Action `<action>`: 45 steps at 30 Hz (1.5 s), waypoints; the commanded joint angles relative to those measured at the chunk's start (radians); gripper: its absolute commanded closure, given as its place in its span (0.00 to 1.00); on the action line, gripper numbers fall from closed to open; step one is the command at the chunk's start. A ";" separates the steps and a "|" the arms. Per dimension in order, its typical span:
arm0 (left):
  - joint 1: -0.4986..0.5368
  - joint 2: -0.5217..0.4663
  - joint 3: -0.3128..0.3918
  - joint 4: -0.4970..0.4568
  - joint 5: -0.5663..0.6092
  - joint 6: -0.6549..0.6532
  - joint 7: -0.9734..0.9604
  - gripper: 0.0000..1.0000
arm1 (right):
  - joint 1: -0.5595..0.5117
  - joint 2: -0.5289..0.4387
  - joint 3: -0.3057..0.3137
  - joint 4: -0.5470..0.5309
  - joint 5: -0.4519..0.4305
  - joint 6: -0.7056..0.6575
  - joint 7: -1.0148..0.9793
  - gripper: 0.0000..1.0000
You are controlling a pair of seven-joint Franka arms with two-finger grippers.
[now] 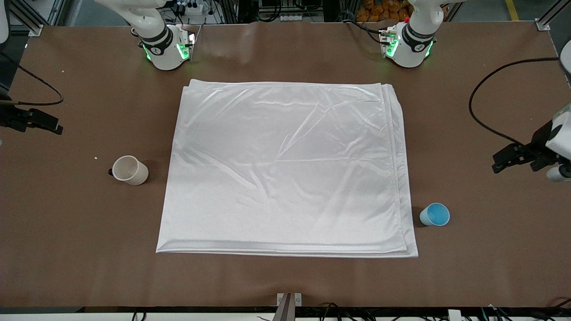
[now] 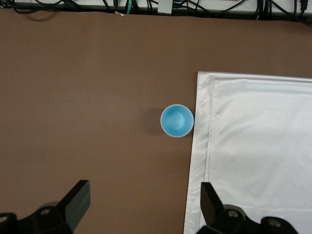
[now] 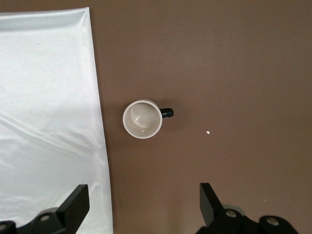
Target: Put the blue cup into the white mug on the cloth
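While upright, blue cup [image 2: 177,120] under left end effector [image 2: 141,204].

Both arms rise from bases at the twelve o'clock edge of the front view and reach out to the two ends of the surface. The left gripper [image 1: 513,161] hangs at about three o'clock in that view, up in the air, dark jaws spread wide with nothing between them. The right gripper [image 1: 42,122] hangs at about nine o'clock, also aloft, jaws spread wide and empty. Each wrist view shows its own two fingers [image 2: 78,197] far apart, pointing downward.
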 commanded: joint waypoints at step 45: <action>0.009 0.455 -0.011 -0.012 0.068 0.368 -0.009 0.00 | -0.063 0.207 0.001 -0.368 -0.009 0.519 -1.314 0.00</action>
